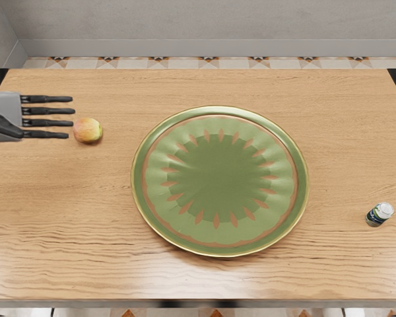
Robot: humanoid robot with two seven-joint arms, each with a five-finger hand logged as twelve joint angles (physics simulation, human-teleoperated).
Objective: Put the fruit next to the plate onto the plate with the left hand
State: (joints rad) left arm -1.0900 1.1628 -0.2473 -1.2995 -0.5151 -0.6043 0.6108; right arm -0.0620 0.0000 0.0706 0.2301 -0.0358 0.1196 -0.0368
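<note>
— Where does the fruit sit?
— The fruit (pixel 88 130) lies on the table (pixel 66 218) near its left edge, towards the far side. It is left of the plate (pixel 220 180) and clearly apart from it.
— And the plate itself?
— Green with a gold rim, around the middle of the table.
— What about the left hand?
— The left hand (pixel 26 117) reaches in over the left edge and holds nothing. Its fingers (pixel 49 111) are stretched straight towards the fruit, tips just beside it, a thin gap showing.
— Anything else?
— A small bottle (pixel 379 214) near the right edge, towards the front corner.
</note>
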